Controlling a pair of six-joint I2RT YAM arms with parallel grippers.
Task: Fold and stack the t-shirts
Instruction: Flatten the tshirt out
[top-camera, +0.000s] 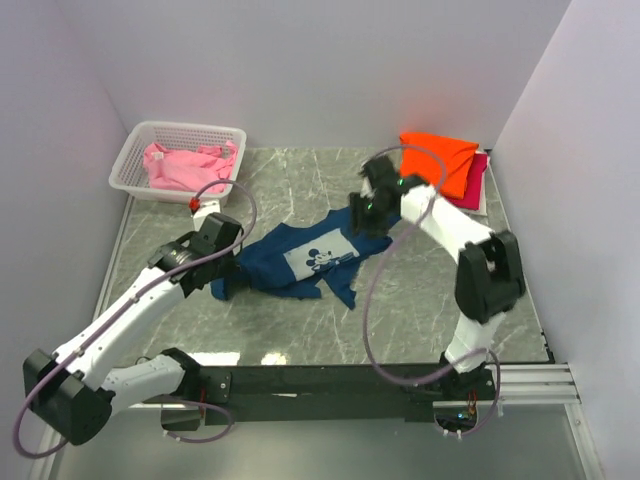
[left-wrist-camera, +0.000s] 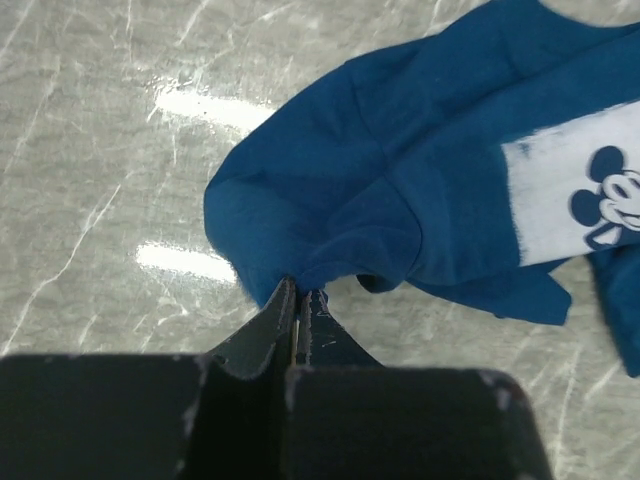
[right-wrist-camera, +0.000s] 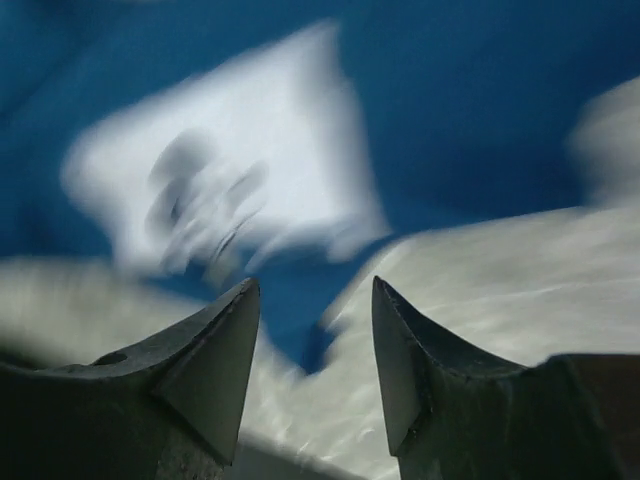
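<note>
The dark navy t-shirt (top-camera: 300, 258) lies crumpled in the middle of the table, its white cartoon print (top-camera: 318, 254) facing up. My left gripper (left-wrist-camera: 300, 290) is shut on the left edge of the navy t-shirt (left-wrist-camera: 400, 190). My right gripper (right-wrist-camera: 315, 295) stands open just above the shirt's right edge, with nothing between its fingers; the navy t-shirt (right-wrist-camera: 470, 110) and print look blurred below it. A folded orange t-shirt (top-camera: 440, 160) lies on a magenta one (top-camera: 472, 182) at the back right. A pink t-shirt (top-camera: 185, 165) fills the basket.
A white lattice basket (top-camera: 135, 160) stands at the back left corner. White walls close in the table on three sides. The black rail (top-camera: 330, 380) with both arm bases runs along the near edge.
</note>
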